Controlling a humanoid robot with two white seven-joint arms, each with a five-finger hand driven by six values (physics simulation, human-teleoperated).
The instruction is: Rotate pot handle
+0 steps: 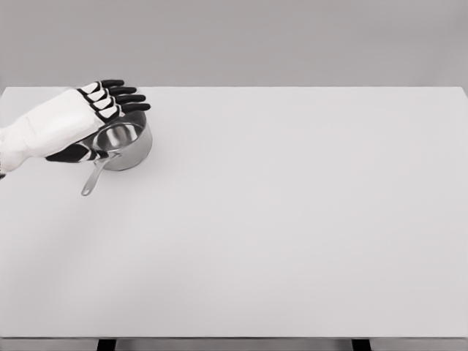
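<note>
Left robot hand [88, 117] hides pot [128, 145] far rim; forearm cut by left edge.

Bare simulated tabletop [292, 234], grey backdrop

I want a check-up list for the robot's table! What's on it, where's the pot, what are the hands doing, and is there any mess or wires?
Surface: white table, plain and flat, filling most of the head view.
Job's things: small metal pot at the far left of the table, upright; its handle points toward the near left.
Clutter: nothing seen.
Hands: left hand over the pot's far-left rim, fingers stretched out flat, holding nothing; whether it touches the pot cannot be told. Right hand not in view.
Cables: nothing seen.
Surroundings: plain grey wall behind the table; dark table legs at the bottom edge.
</note>
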